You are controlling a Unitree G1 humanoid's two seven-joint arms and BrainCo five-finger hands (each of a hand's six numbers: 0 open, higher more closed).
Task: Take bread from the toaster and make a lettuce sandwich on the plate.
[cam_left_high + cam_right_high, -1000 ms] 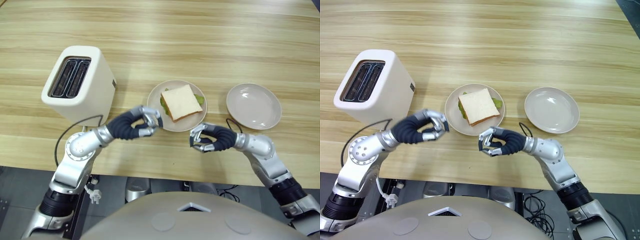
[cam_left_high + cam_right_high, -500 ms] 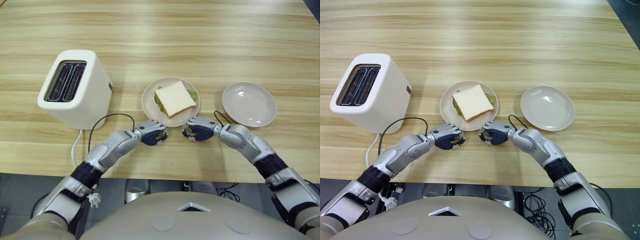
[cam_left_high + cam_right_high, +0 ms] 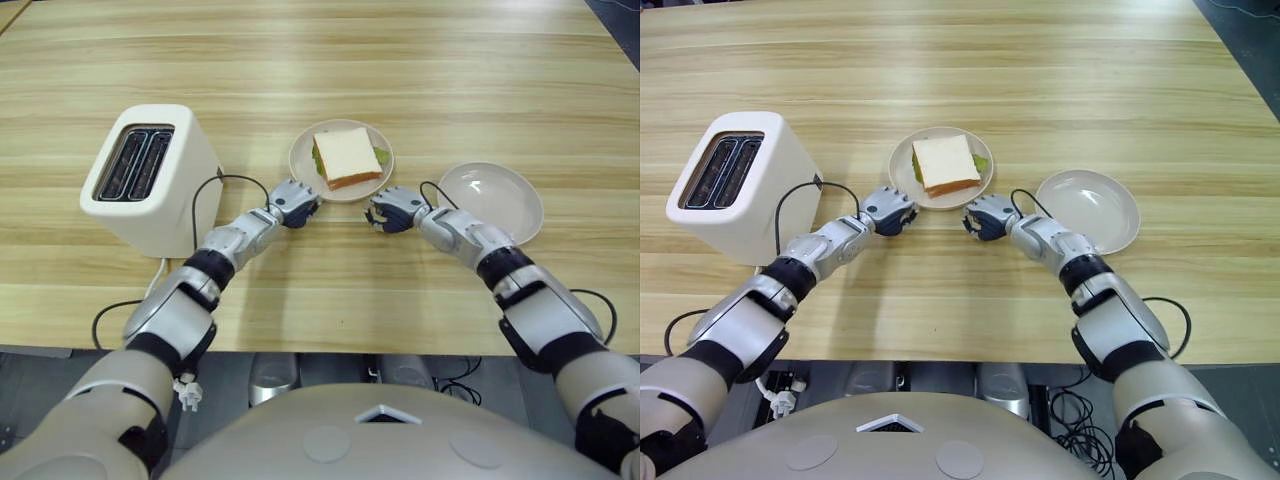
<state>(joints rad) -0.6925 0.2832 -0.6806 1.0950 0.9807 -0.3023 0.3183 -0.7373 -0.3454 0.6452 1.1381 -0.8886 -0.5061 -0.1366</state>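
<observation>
**Sandwich built on the plate, both hands curled at its near rim**

The sandwich (image 3: pixel 346 156) sits in the middle of the plate (image 3: pixel 303 172). Its white top slice lies square, and lettuce (image 3: pixel 381 156) peeks out on the right side. The plate stands past mid-table, between the toaster (image 3: pixel 150 190) and a second plate (image 3: pixel 492 205), apart from both.

The left hand (image 3: pixel 293 200) is at the plate's near-left rim and the right hand (image 3: pixel 393 210) just off its near-right rim. Both have their fingers curled in and grip nothing. I cannot tell whether either hand touches the rim.

The assembly looks done, so any step left is probably a small nudge or a clean retreat. For a nudge, both hands should press evenly and low on the rim so the plate slides straight. An uneven push could turn the plate, or shift the top slice off the lettuce. For a retreat, the hands should draw straight back toward the near edge.

The open room is good: bare table (image 3: pixel 400 60) stretches far beyond the plate, with a wide strip on the near side. The toaster cord (image 3: pixel 222 179) loops close beside the left forearm and could catch. The right forearm passes close by the second plate's near-left rim, so a sideways swing risks knocking that plate.
</observation>
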